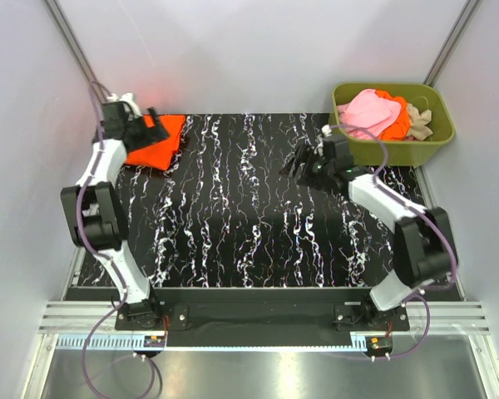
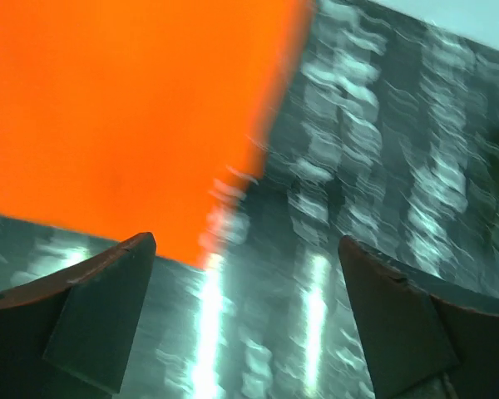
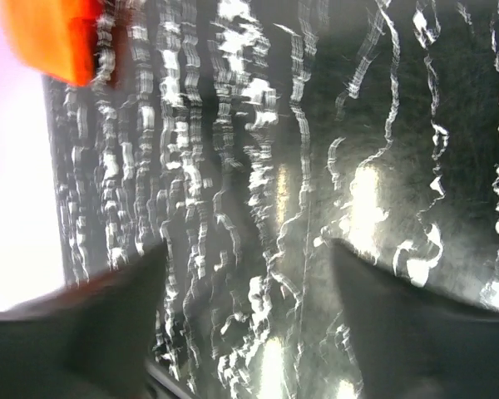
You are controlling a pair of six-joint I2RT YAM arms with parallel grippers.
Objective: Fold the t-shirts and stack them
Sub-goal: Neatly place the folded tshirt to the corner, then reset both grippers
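Observation:
A folded bright orange t-shirt (image 1: 160, 146) lies at the far left of the black marbled mat (image 1: 233, 216). My left gripper (image 1: 152, 125) hovers over the shirt's back edge, open and holding nothing. In the left wrist view the orange t-shirt (image 2: 125, 108) fills the upper left, and bare mat shows between the spread fingers of the left gripper (image 2: 245, 253). My right gripper (image 1: 297, 163) hangs open over the mat at mid right, with nothing in it. The right wrist view shows the right gripper (image 3: 248, 249) over bare mat and a corner of the orange t-shirt (image 3: 50, 33) at top left. More t-shirts, pink (image 1: 370, 112), orange (image 1: 399, 125) and beige (image 1: 421, 120), lie heaped in the tub.
An olive-green plastic tub (image 1: 432, 150) stands at the back right corner of the mat. White walls close in the left, right and back. Both arm bases are bolted at the near edge.

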